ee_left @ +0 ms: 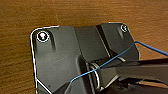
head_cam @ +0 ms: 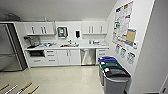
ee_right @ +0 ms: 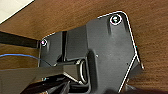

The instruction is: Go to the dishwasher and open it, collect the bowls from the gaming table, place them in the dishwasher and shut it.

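The dishwasher (head_cam: 87, 56) is the steel-fronted unit under the white counter (head_cam: 82, 46), right of the sink cabinet, with its door shut. It stands across the floor from me, a few metres ahead. The bowls and the gaming table are out of view. In the left wrist view, a brown wooden surface (ee_left: 75, 12) lies close behind my arm's dark plate. The right wrist view has the same kind of wood (ee_right: 75, 15).
A steel fridge (head_cam: 8, 47) stands at the left. Three lidded bins (head_cam: 113, 75) line the right wall under posters (head_cam: 122, 22). Several rod handles (head_cam: 23, 88) poke in at the lower left. Pale floor (head_cam: 62, 77) stretches to the cabinets.
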